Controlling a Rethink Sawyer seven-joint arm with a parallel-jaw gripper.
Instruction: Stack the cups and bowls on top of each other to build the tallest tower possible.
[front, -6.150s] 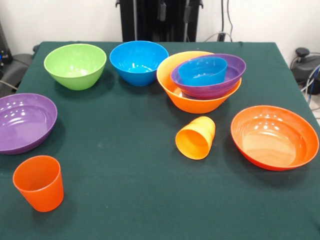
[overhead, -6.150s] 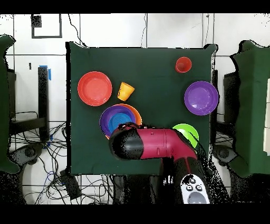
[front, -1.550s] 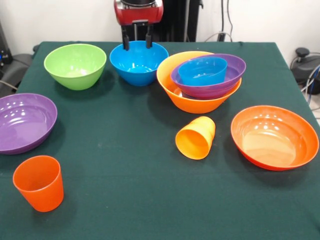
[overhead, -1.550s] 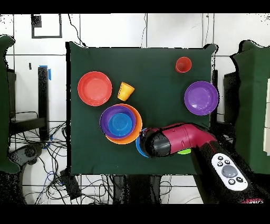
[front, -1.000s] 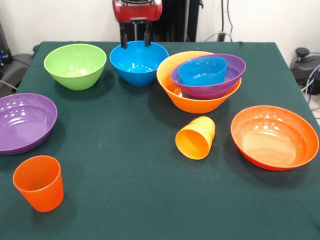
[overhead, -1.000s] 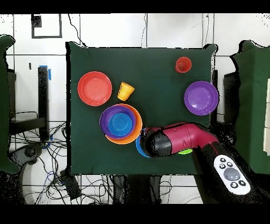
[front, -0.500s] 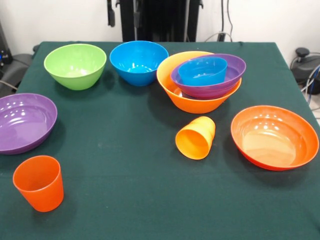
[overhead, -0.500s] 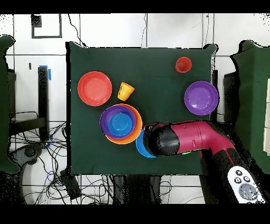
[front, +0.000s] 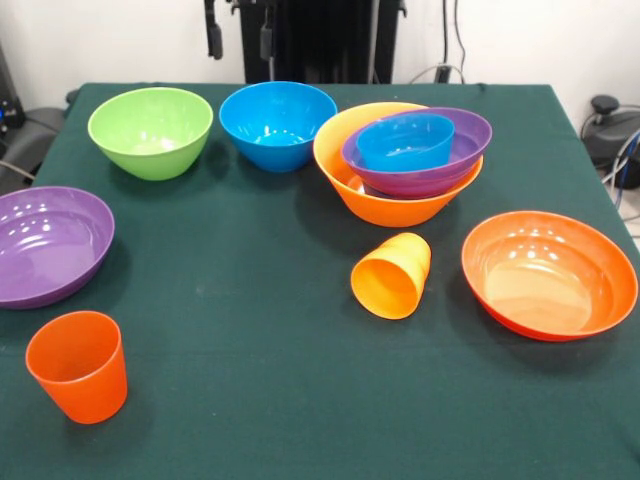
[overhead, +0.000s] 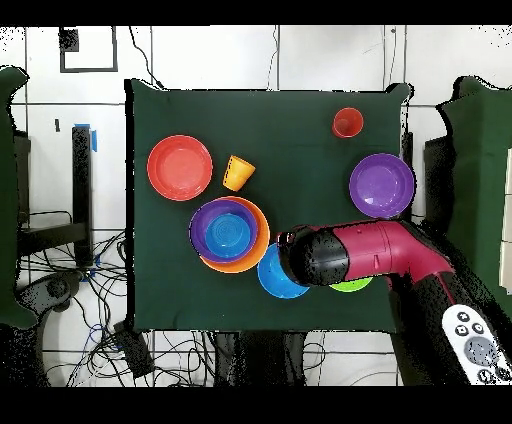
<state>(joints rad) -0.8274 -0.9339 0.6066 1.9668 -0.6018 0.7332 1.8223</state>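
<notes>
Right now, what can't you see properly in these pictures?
- Gripper: front view, cut off by the top edge; open or shut unclear.
- Lime green bowl: overhead view, mostly hidden under the arm.
- Large yellow-orange bowl: its inside is covered by the purple bowl.

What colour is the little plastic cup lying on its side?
Yellow-orange: the tipped plastic cup shows best in the front view.

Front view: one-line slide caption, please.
Loose bowls and cups surround a started tower; yellow-orange cup lies tipped, gripper high behind.

Light: I see bright, even overhead lighting.
Glare: white glints inside the bowls (front: 548, 275).
Shadows: soft on the bench (front: 300, 400).
</notes>
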